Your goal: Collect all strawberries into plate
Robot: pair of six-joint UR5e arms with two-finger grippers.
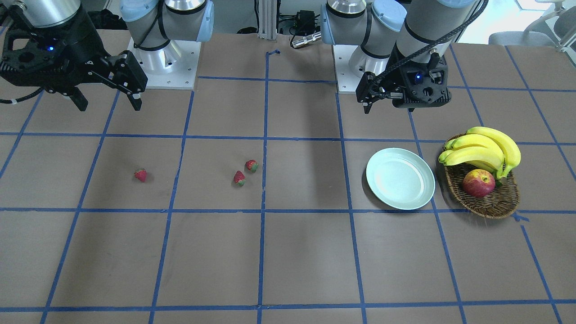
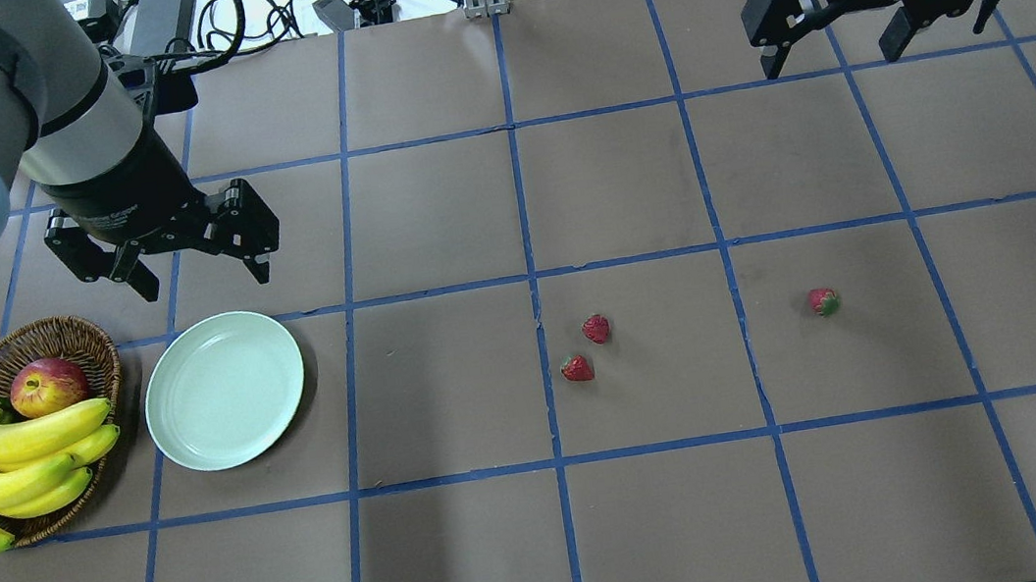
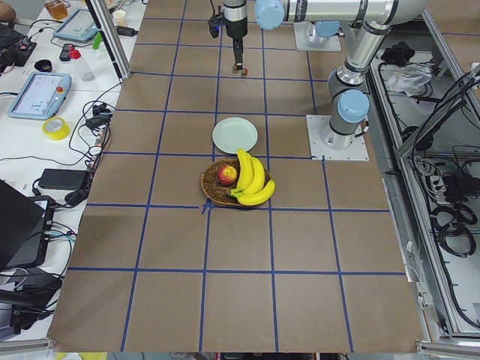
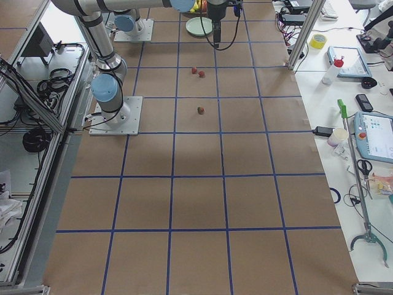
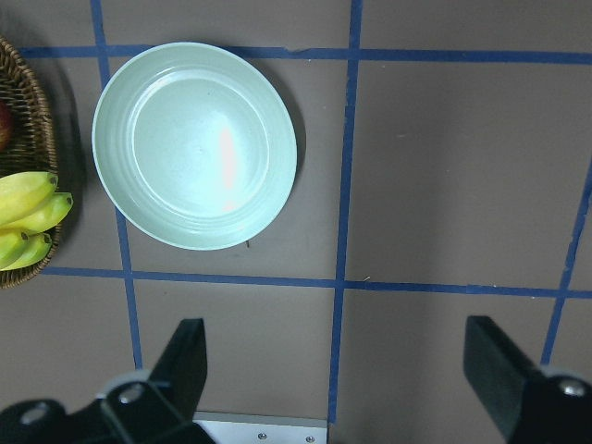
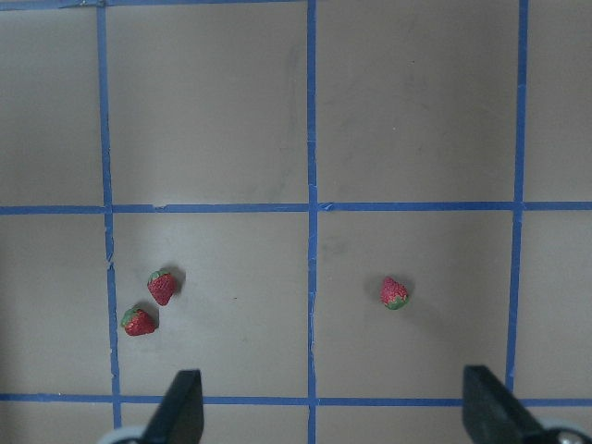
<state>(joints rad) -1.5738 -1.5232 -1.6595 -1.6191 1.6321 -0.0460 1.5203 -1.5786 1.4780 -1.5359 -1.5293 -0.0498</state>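
Three strawberries lie on the table: two close together (image 2: 596, 329) (image 2: 576, 368) near the middle and one alone (image 2: 823, 301) to the right. The right wrist view shows the pair (image 6: 161, 286) (image 6: 139, 321) and the single one (image 6: 394, 292). The mint-green plate (image 2: 186, 441) stands empty at the left, also in the left wrist view (image 5: 116, 176). My left gripper (image 2: 200, 273) is open, high above the table behind the plate. My right gripper (image 2: 835, 54) is open, high at the far right, behind the strawberries.
A brown wicker basket (image 2: 94, 343) with an apple (image 2: 47, 385) and a bunch of bananas (image 2: 1, 468) stands just left of the plate. Blue tape lines grid the brown table. Cables and devices lie beyond the far edge.
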